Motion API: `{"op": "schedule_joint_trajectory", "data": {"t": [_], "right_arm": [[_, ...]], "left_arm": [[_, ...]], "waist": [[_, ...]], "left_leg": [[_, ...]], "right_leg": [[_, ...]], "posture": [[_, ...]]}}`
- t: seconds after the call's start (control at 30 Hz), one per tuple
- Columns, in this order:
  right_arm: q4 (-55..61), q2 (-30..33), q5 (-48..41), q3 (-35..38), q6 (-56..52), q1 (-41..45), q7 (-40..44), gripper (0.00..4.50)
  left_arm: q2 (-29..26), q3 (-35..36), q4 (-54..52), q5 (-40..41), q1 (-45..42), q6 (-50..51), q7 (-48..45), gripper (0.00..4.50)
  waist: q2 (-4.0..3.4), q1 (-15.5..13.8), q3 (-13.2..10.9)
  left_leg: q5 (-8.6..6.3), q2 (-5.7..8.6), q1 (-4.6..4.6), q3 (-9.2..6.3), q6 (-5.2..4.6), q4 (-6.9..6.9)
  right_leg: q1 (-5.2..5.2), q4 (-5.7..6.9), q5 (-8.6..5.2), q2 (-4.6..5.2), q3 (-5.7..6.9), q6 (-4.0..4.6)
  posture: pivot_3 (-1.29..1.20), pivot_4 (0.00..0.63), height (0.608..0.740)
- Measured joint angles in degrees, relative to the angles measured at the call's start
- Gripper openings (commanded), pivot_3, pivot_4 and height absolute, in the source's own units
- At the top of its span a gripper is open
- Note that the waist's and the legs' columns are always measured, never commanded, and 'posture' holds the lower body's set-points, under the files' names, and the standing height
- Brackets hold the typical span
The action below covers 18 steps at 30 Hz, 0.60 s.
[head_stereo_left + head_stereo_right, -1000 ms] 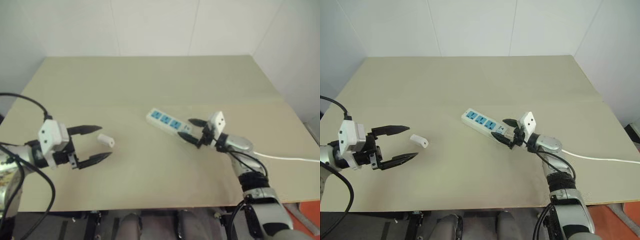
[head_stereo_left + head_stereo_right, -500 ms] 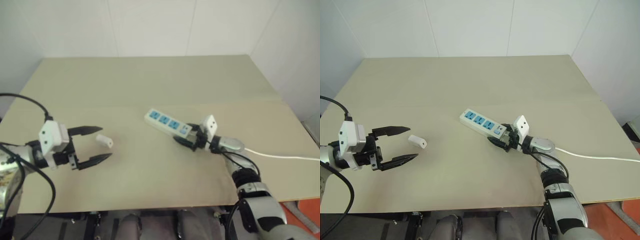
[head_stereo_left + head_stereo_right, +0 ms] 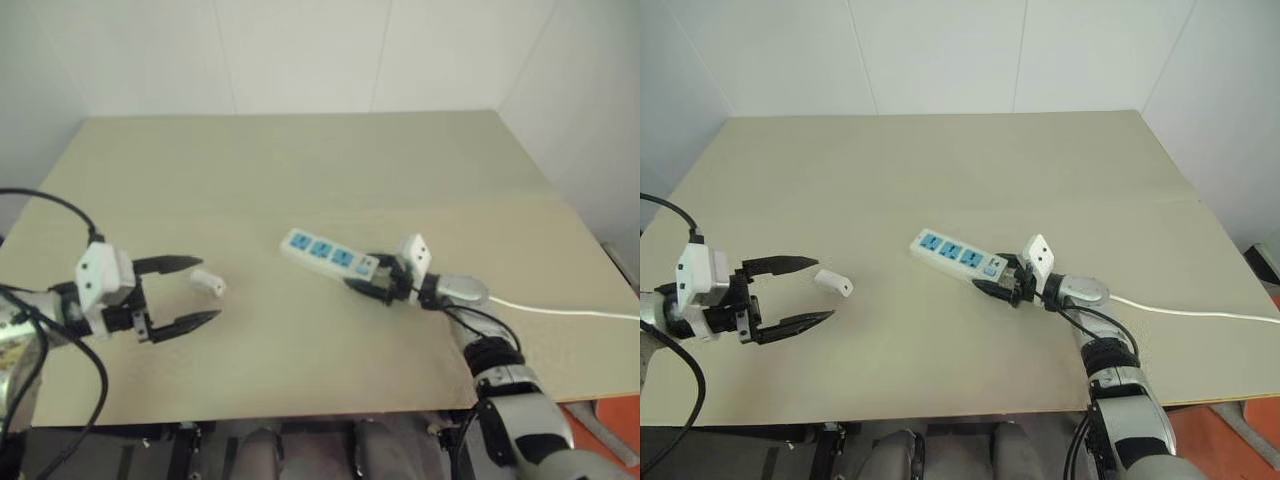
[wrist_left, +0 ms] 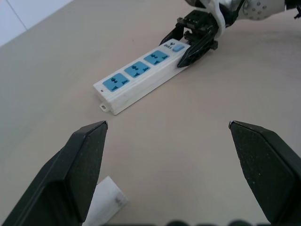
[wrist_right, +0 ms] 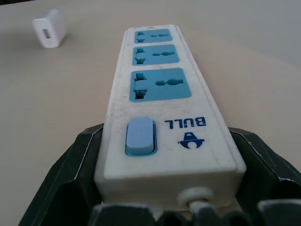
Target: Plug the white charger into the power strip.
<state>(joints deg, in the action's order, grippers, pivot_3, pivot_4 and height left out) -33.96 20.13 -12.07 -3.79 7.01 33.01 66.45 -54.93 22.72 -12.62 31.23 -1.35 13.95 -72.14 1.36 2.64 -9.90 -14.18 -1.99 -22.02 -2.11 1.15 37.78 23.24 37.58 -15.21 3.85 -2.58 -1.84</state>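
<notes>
Resting surface: a plain beige table (image 3: 940,170) set against white walls.
Left arm pose: reaches in from the table's left edge, held level well above the surface, pointing toward the middle of the table.
Left gripper (image 3: 805,292): its two black fingers are spread wide and hold nothing.
White charger (image 3: 833,283): lies flat on the table just past the left gripper's fingertips, closer to the farther finger, touching neither as far as can be seen. In the right wrist view the face turned that way shows a small slot.
Right arm pose: comes in from the table's near right edge, forearm low over the surface, wrist bent so the gripper points left toward the table's middle.
Right gripper (image 3: 992,286): its black fingers sit one on each long side of the power strip at the button end, pressed against its sides in a clasp.
Power strip (image 3: 950,255): lies flat near the table's centre, running diagonally from the upper left down to the right gripper, well apart from the white charger. Three blue socket faces point up, with a pale blue button (image 5: 140,136) at the held end.
Writing: beside the button, blue letters read "BULL" (image 5: 185,123) above a small blue logo.
Cord (image 3: 1200,314): thin and white, trails across the table toward the right edge.
</notes>
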Motion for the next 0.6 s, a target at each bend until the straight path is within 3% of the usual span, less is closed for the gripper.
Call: {"op": "schedule_joint_trajectory", "data": {"t": [0.23, 0.6], "right_arm": [[13.5, 2.8, -2.2, -5.7, -5.3, -4.1, 11.0, 3.42], [11.6, 1.3, -1.7, -7.9, -4.6, -4.5, 12.0, 3.42]], "left_arm": [[-8.3, -2.9, 12.6, -3.5, -9.8, -6.0, -9.4, 4.50], [-11.5, -19.0, 24.5, -9.8, -24.7, -13.1, -19.5, 4.50]], "waist": [[-0.01, -0.1, 0.0], [0.00, 0.1, 0.0]], "left_leg": [[0.00, -0.02, 0.02, 0.02, 0.00, 0.01], [0.00, -0.17, 0.02, 0.03, 0.00, 0.05]], "right_leg": [[-0.02, -0.02, -0.01, -0.06, 0.01, -0.01], [0.02, 0.05, 0.00, -0.25, -0.06, 0.00]], "posture": [[0.00, 0.150, 0.740], [0.00, 0.150, 0.740]]}}
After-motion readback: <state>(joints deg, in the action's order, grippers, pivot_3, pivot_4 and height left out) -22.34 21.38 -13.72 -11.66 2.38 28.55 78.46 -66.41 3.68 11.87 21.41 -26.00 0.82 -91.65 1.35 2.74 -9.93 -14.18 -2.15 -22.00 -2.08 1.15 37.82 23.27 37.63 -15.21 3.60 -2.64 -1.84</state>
